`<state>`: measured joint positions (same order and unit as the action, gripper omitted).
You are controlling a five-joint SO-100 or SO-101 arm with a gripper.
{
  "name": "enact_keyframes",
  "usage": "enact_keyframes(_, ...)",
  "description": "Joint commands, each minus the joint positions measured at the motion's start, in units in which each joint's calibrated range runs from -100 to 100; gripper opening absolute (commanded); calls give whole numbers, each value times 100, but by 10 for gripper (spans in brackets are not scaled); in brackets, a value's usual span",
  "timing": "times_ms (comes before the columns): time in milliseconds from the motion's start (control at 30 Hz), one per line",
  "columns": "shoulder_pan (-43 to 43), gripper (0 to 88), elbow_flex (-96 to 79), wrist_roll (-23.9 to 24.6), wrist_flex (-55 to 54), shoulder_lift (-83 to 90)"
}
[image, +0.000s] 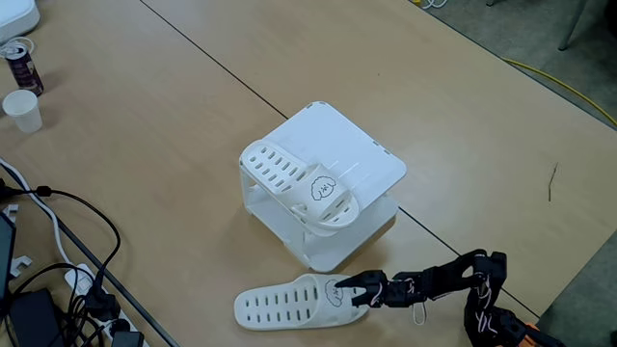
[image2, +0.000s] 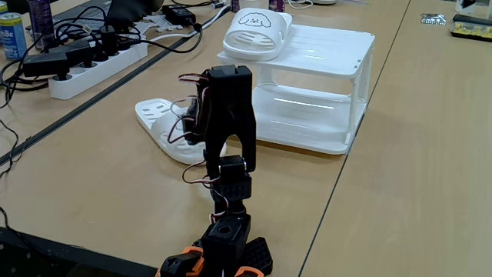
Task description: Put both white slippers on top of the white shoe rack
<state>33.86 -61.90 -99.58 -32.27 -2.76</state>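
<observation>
My hand (image: 355,289) is half open at the floor slipper's (image: 289,304) toe beside the shoe rack (image: 371,159); open bench (image: 145,125) beyond.

I see one white slipper (image: 301,190) lying sole-down on the top shelf of the white shoe rack (image: 362,154), well apart from the jaws, its drawn face overhanging the shelf edge. The second white slipper (image: 289,302) lies flat on the table, its face end at the jaws, slotted heel pointing away from them.
</observation>
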Motion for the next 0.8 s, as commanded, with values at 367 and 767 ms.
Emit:
enact_keyframes(367,-146,260,421,-42,-146,-384)
enact_keyframes(767,-72,259,1161,-42,-146,-721)
